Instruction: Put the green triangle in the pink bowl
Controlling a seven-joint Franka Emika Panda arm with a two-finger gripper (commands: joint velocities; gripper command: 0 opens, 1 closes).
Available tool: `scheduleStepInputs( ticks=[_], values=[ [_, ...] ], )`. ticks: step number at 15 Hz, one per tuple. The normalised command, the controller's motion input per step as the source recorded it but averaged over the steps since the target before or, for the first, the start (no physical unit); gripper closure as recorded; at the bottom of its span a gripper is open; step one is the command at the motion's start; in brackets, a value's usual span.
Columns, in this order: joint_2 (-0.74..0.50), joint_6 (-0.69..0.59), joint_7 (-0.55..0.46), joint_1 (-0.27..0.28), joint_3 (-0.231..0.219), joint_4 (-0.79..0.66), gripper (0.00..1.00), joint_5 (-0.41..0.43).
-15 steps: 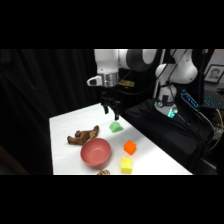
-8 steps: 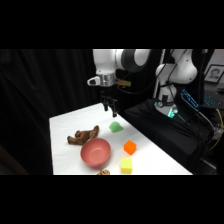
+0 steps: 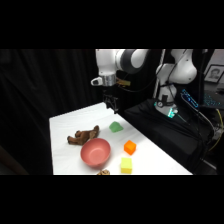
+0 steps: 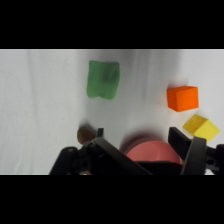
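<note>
Gripper (image 3: 112, 106) up over the table (image 3: 65, 125).
Its jaws are spread wide, holding nothing; the triangle (image 3: 116, 127) lies near the bowl (image 3: 95, 152).

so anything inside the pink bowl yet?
Nothing visible. In the side view the pink bowl shows a bare interior. The green triangle lies on the table beyond it. In the wrist view the tool linkage covers most of the bowl, so that view settles nothing.
</note>
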Motion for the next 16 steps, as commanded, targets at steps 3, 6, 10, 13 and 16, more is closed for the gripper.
scheduleStepInputs(
  ticks=[3, 6, 10, 13, 16],
  values=[
    [-0.28, 0.27, -0.29, -0.056, -0.075, -0.31, 0.00, 0.021],
    [-0.15, 0.36, -0.15, -0.057, -0.068, -0.26, 0.00, 0.016],
    [-0.03, 0.38, -0.10, -0.052, -0.053, -0.21, 0.00, 0.015],
    [0.04, 0.36, -0.07, -0.052, -0.037, -0.15, 0.00, -0.011],
    [0.12, 0.37, -0.04, -0.045, -0.018, -0.11, 0.00, -0.029]
  ],
)
